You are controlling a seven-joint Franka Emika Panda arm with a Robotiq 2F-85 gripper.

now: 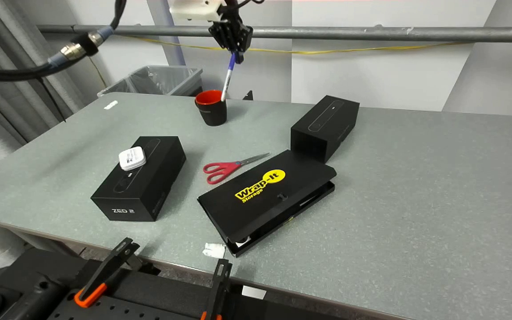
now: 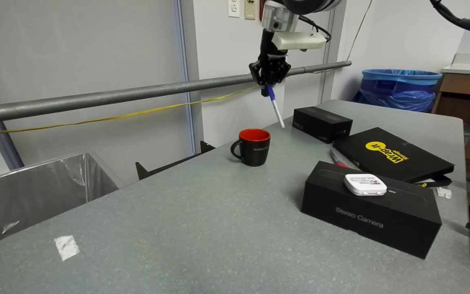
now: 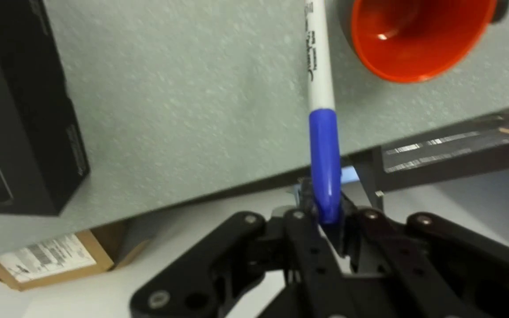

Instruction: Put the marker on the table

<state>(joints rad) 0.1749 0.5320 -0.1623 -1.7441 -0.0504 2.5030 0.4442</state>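
Blue-capped Sharpie marker (image 3: 322, 104): aslant in the air above the table (image 2: 169, 228), white end down; gripped by the capped end, I'd guess, so the free end arrives first.
Robotiq gripper (image 3: 327, 212): pinched narrow on the marker's blue end, as so thin a barrel asks.
Black mug (image 2: 256, 148): upright just beside the marker, not touching; best left out of its path.
Landing on the table: let go from here, the marker would probably bounce and roll, so a low, tilted release seems wise.
Red-handled scissors (image 1: 231, 166): resting flat between the ZED 2 box (image 1: 140, 186) and the Wrap-It Storage case (image 1: 262, 202), well apart from the marker.
ZED 2 box: its flat top serves as shelf for a white lidded container (image 1: 132, 158).
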